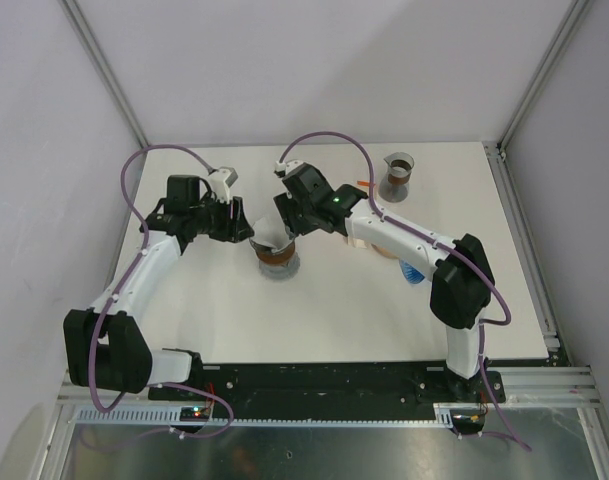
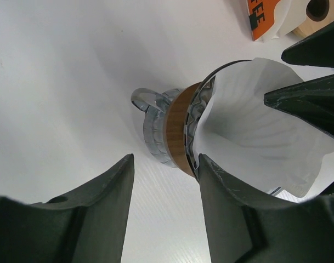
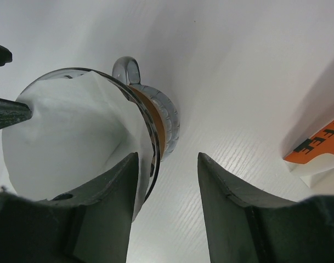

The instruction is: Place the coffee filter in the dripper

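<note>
The glass dripper (image 1: 277, 258) with a wooden collar stands mid-table, and the white paper coffee filter (image 1: 269, 238) sits in its cone, its edge standing above the rim. My left gripper (image 1: 246, 231) is open at the dripper's left rim. My right gripper (image 1: 288, 228) is open at its right rim. In the left wrist view the open left gripper (image 2: 165, 164) has one finger (image 2: 227, 208) against the filter (image 2: 254, 126) and the dripper (image 2: 176, 131). In the right wrist view the open right gripper (image 3: 168, 160) has one finger (image 3: 106, 208) over the filter (image 3: 68, 137) and the dripper's rim (image 3: 156, 118).
A glass server (image 1: 398, 177) stands at the back right. An orange and white filter package (image 1: 367, 236) lies under the right arm, with a blue object (image 1: 412, 272) beside it. The package also shows in the left wrist view (image 2: 262, 16) and the right wrist view (image 3: 319, 143).
</note>
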Available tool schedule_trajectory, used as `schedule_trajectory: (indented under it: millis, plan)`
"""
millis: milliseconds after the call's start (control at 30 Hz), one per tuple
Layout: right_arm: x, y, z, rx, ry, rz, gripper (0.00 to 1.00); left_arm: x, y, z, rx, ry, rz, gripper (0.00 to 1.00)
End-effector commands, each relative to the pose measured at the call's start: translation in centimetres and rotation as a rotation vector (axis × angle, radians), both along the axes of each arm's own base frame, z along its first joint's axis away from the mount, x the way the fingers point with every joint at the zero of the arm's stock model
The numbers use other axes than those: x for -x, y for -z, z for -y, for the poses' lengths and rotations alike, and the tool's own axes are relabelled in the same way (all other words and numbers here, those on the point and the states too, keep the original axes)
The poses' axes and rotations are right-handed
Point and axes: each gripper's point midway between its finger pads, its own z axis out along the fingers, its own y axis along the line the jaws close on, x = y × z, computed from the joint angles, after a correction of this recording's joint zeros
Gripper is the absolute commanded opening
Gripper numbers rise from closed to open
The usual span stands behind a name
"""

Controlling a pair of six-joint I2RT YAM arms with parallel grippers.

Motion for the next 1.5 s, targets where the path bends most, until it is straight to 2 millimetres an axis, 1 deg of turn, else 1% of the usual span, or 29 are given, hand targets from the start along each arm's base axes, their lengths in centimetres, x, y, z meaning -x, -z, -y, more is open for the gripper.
schedule_trajectory:
  millis: [0, 167, 367, 700, 767, 833, 900, 967, 1033, 1100, 1167, 1200, 1233, 1267, 1300, 1333, 1367, 1400, 1467]
  plan:
    - [-0.8, -2.6, -0.9, -0.047, -0.012, 0.05, 0.52, -0.3, -2.3, 0.3, 0.0, 0.033, 0.083, 0.56]
    - [-0.7, -4.6, -1.1, -0.066, -0.023, 0.083, 0.53, -0.7, -3.8, 0.1, -0.005, 0.023, 0.124, 0.63]
    - [-0.5, -6.2, -1.1, -0.073, -0.031, 0.108, 0.57, -1.0, -5.0, -0.2, -0.012, 0.005, 0.159, 0.69]
    - [-0.3, -9.6, -0.7, -0.118, -0.041, 0.155, 0.6, -1.0, -7.3, -0.4, -0.02, -0.004, 0.23, 0.73]
    - [-0.1, -10.4, -0.4, -0.132, -0.042, 0.166, 0.6, -0.7, -8.1, -0.2, -0.016, 0.016, 0.254, 0.72]
    - [0.1, -11.6, 0.0, -0.149, -0.039, 0.181, 0.6, 0.0, -9.2, 0.7, -0.006, 0.073, 0.29, 0.71]
    - [0.2, -12.8, 0.8, -0.17, -0.033, 0.198, 0.61, 0.9, -10.3, 2.1, 0.007, 0.148, 0.311, 0.69]
    - [0.1, -13.8, 2.0, -0.186, -0.014, 0.212, 0.61, 2.0, -11.5, 3.9, -0.001, 0.228, 0.336, 0.66]
    - [0.0, -14.6, 3.9, -0.197, 0.026, 0.224, 0.61, 3.1, -12.1, 6.0, -0.034, 0.304, 0.356, 0.61]
    - [-0.4, -14.9, 6.4, -0.199, 0.087, 0.235, 0.61, 4.3, -12.8, 8.2, -0.064, 0.378, 0.377, 0.51]
    - [-0.9, -15.0, 9.7, -0.207, 0.173, 0.238, 0.61, 6.3, -12.9, 11.0, -0.081, 0.481, 0.395, 0.37]
    - [-1.0, -14.9, 11.7, -0.214, 0.221, 0.237, 0.62, 7.1, -12.6, 12.0, -0.095, 0.525, 0.401, 0.3]
    - [-1.1, -14.8, 13.3, -0.217, 0.266, 0.236, 0.62, 8.2, -11.9, 13.3, -0.124, 0.578, 0.406, 0.25]
    - [-1.2, -14.5, 15.5, -0.218, 0.322, 0.234, 0.62, 9.0, -11.1, 14.2, -0.155, 0.617, 0.412, 0.19]
    - [-1.0, -14.8, 17.4, -0.229, 0.368, 0.242, 0.63, 10.1, -9.7, 15.2, -0.199, 0.67, 0.411, 0.14]
    - [-1.0, -14.2, 19.4, -0.221, 0.421, 0.237, 0.63, 10.8, -8.7, 15.9, -0.235, 0.706, 0.412, 0.09]
    - [-0.8, -14.2, 21.0, -0.223, 0.459, 0.24, 0.63, 11.6, -7.1, 16.6, -0.277, 0.746, 0.398, 0.05]
    - [-0.7, -13.6, 22.7, -0.214, 0.501, 0.235, 0.63, 12.2, -5.8, 17.0, -0.309, 0.775, 0.385, 0.02]
    - [-0.2, -13.1, 25.2, -0.201, 0.556, 0.231, 0.63, 12.8, -2.9, 17.5, -0.367, 0.817, 0.337, 0.01]
